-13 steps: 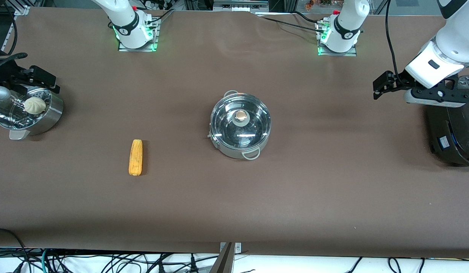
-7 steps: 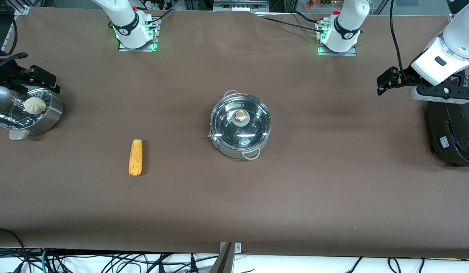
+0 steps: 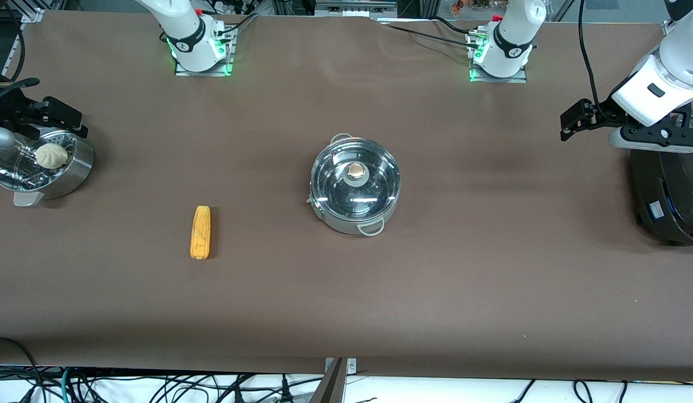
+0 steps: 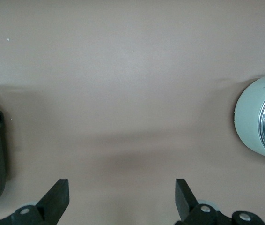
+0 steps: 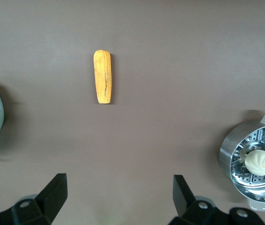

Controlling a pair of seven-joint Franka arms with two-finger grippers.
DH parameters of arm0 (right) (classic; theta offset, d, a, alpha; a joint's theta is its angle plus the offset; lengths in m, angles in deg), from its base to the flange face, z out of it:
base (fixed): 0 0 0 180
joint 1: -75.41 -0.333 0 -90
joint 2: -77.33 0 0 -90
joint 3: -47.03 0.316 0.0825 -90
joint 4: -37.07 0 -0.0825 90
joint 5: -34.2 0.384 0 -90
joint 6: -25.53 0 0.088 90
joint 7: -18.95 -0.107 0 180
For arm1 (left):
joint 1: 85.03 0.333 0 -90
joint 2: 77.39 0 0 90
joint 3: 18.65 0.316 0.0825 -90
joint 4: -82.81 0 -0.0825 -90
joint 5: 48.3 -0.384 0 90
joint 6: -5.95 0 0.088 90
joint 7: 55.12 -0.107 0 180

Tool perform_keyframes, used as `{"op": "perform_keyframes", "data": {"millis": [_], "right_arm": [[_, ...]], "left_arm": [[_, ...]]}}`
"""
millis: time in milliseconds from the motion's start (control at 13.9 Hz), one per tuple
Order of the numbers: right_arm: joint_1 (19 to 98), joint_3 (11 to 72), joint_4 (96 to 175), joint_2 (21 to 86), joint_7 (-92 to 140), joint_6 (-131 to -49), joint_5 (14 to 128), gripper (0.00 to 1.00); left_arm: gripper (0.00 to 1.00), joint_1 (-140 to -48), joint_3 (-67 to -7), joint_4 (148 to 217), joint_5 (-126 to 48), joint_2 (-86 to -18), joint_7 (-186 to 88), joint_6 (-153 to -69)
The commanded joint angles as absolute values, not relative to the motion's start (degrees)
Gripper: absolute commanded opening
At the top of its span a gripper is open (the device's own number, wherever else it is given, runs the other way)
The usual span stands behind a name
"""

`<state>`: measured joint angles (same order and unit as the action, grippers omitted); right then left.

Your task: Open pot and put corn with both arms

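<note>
Pot (image 4: 256, 123) half cut off

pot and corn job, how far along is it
Nothing looks done yet. The pot has its lid on, and the corn lies on the table, nearer the camera toward the right arm's end. Nothing is held: the left gripper is open beside the black cooker, the right gripper open by the steamer bowl. Left: lift lid, load corn.

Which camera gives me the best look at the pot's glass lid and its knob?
The front view: the whole pot shows there, with its lid and knob seen from above. The left wrist view catches only the pot's side and a sliver of lid. The right wrist view shows only part of it.
</note>
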<state>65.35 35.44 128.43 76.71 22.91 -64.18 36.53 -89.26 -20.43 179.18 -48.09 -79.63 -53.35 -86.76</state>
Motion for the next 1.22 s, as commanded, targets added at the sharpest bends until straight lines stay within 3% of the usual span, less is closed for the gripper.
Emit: {"op": "perform_keyframes", "data": {"millis": [0,1151], "right_arm": [[65.7,35.3,127.2,76.5,24.0,-63.2,36.7,1.00],[65.6,35.4,127.3,76.3,24.0,-63.2,36.7,1.00]], "left_arm": [[1.00,-88.8,-20.6,177.6,-48.7,-79.1,-53.7,-85.5],[1.00,-89.0,-21.1,177.6,-48.6,-79.1,-52.9,-85.5]]}}
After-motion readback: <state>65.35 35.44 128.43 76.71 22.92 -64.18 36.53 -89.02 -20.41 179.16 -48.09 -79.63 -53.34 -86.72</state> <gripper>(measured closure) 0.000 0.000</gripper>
